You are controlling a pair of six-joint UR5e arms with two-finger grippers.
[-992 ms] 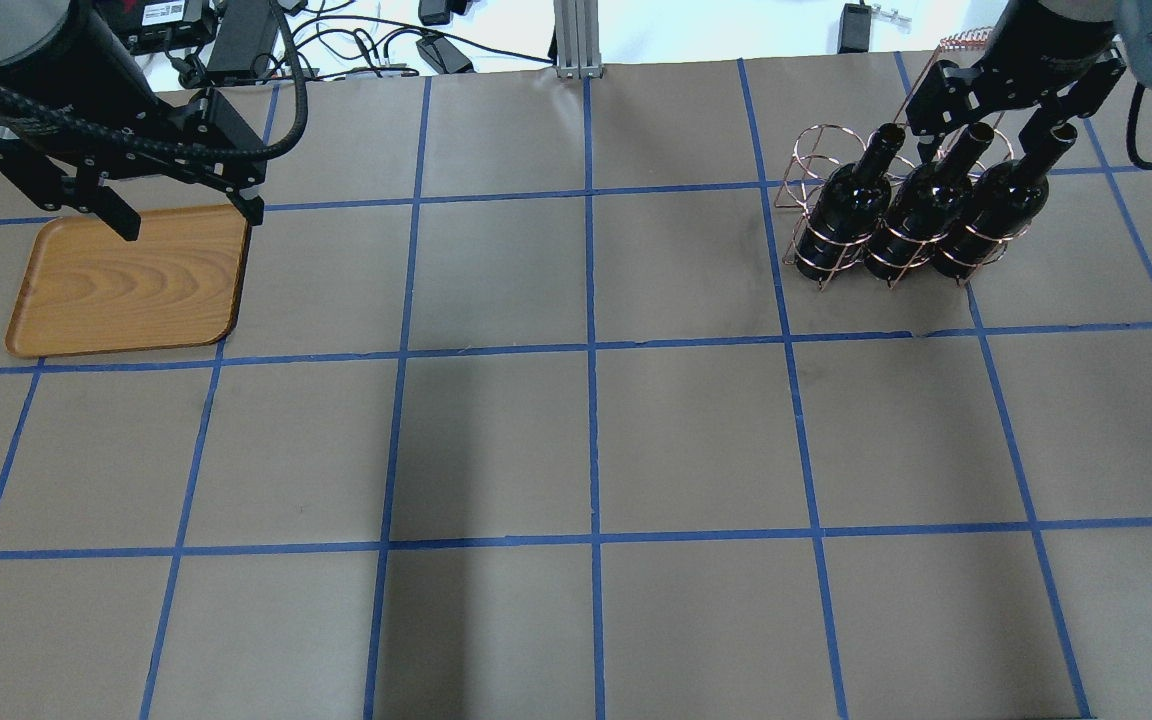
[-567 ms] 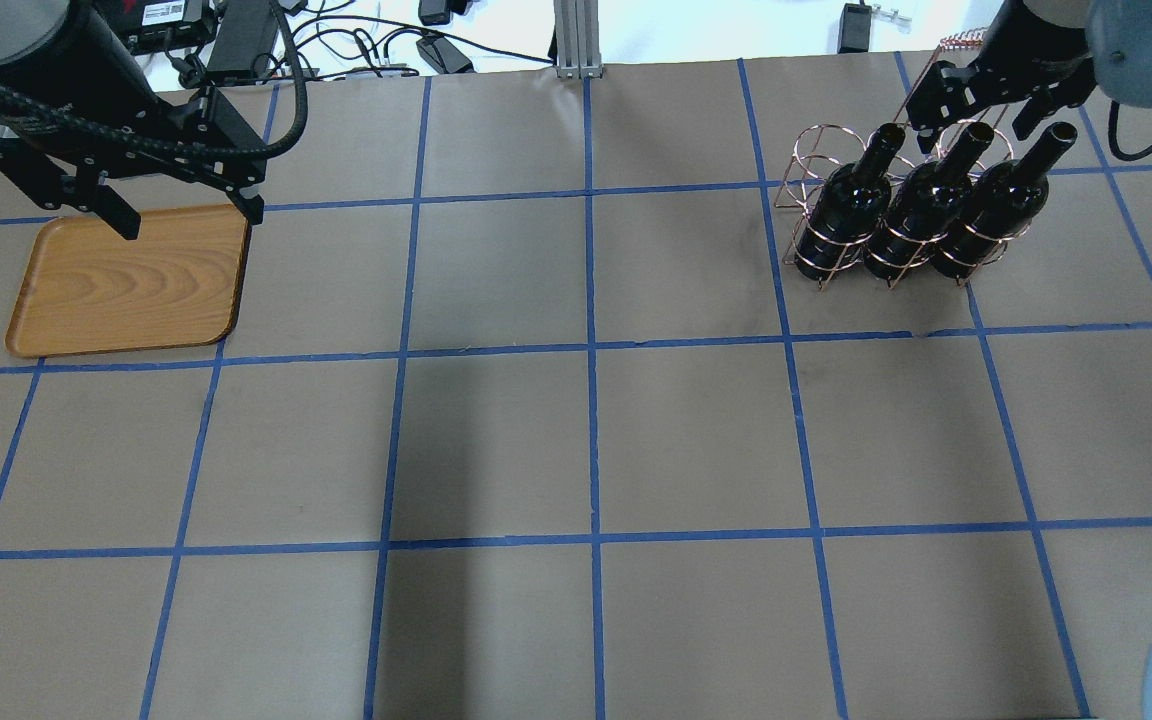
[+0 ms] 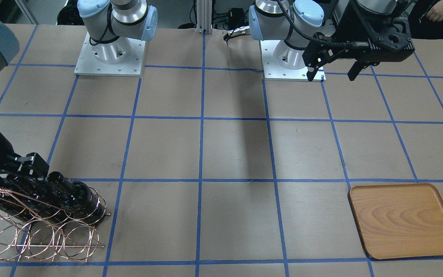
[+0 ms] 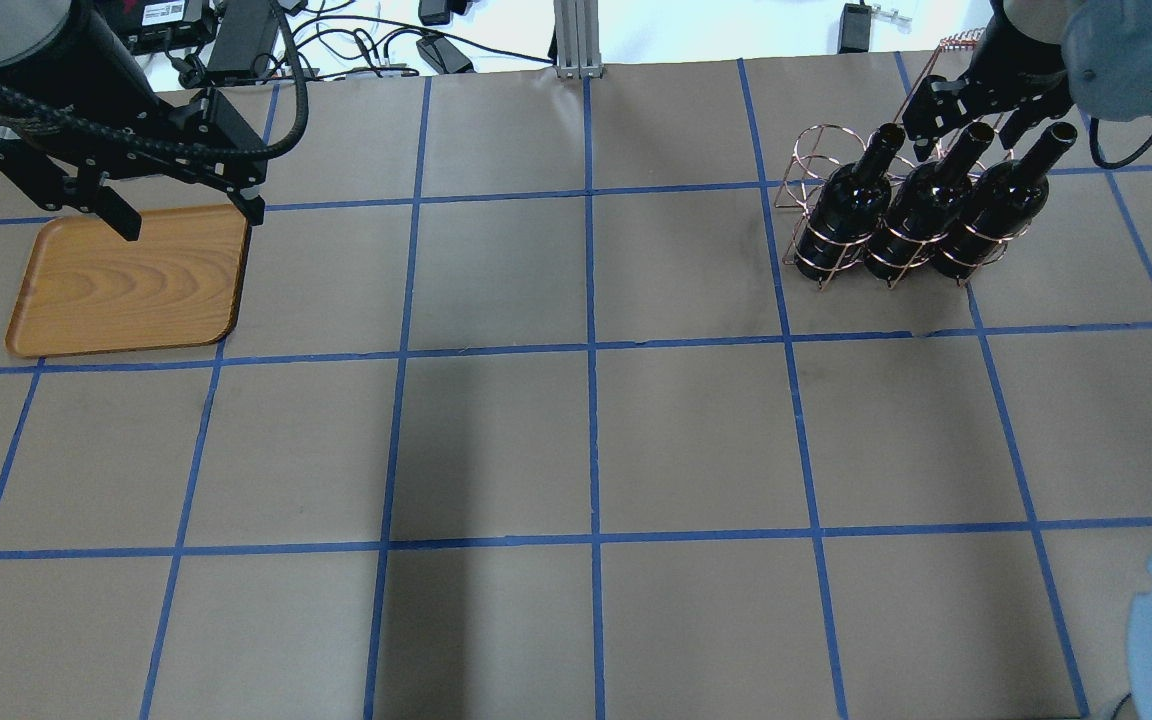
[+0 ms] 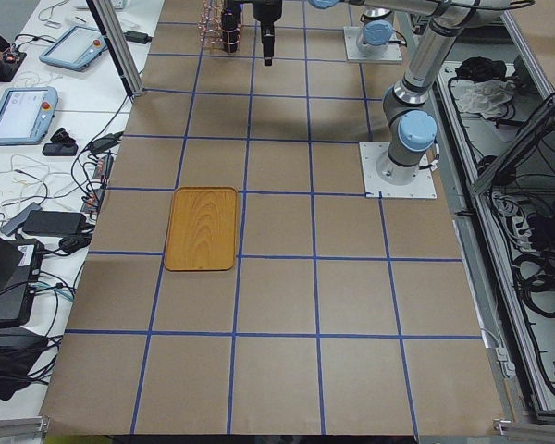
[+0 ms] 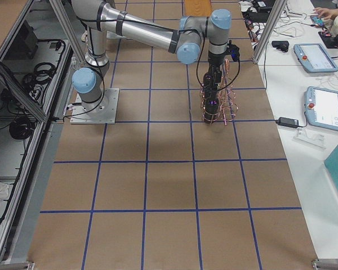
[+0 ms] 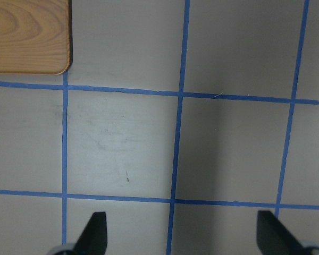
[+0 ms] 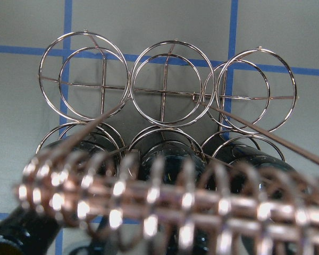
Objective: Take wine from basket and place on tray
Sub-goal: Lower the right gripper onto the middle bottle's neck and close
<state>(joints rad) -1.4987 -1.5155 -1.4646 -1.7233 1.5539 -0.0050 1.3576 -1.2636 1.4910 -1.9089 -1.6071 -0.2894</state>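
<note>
Three near-black wine bottles stand in the near row of the copper wire basket [image 4: 811, 150]: left [image 4: 846, 205], middle [image 4: 921, 205], right [image 4: 996, 205]. My right gripper [image 4: 966, 140] is open at the bottle necks, its fingers either side of the middle neck, by the basket's coiled handle [image 8: 149, 207]. Its fingers do not show in the right wrist view, which shows the bottles [image 8: 165, 159] below the coil. The wooden tray [image 4: 126, 280] lies empty at the far left. My left gripper [image 4: 186, 215] hangs open and empty over the table on my side of the tray.
The basket's other row of loops [image 8: 165, 85] holds nothing. Blue tape lines grid the brown table [image 4: 586, 440]. Cables and power bricks [image 4: 236, 40] lie beyond the far edge. The arm bases [image 3: 110, 54] stand on the robot's side.
My right gripper has come down and now sits closer about the middle bottle's neck. The left arm, the bottles and the tray have not moved.
</note>
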